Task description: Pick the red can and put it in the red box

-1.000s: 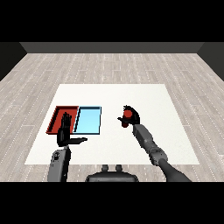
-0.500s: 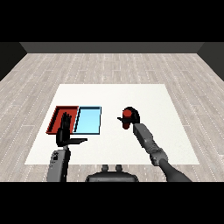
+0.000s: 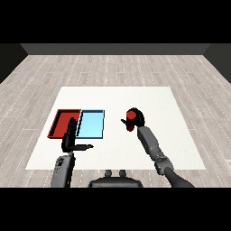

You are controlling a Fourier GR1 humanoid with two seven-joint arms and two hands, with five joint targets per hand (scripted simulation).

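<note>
A bare test room, more lab than home: a plain white table (image 3: 117, 97) stands alone on a grey wood-plank floor (image 3: 113, 67), with dark walls (image 3: 113, 48) closing the far side at twelve o'clock. On the table at nine o'clock lie a red tray (image 3: 57, 122) and a light blue tray (image 3: 91, 125) side by side

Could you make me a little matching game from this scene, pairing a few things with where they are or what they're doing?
Things:
1. small red can
2. shallow red tray
3. shallow light blue tray
4. left hand

Places or states:
A. fingers straight, holding nothing
B. farthest left on the white table
C. held in the right hand
D. between the red tray and the can

Pairs: 1-C, 2-B, 3-D, 4-A
</note>
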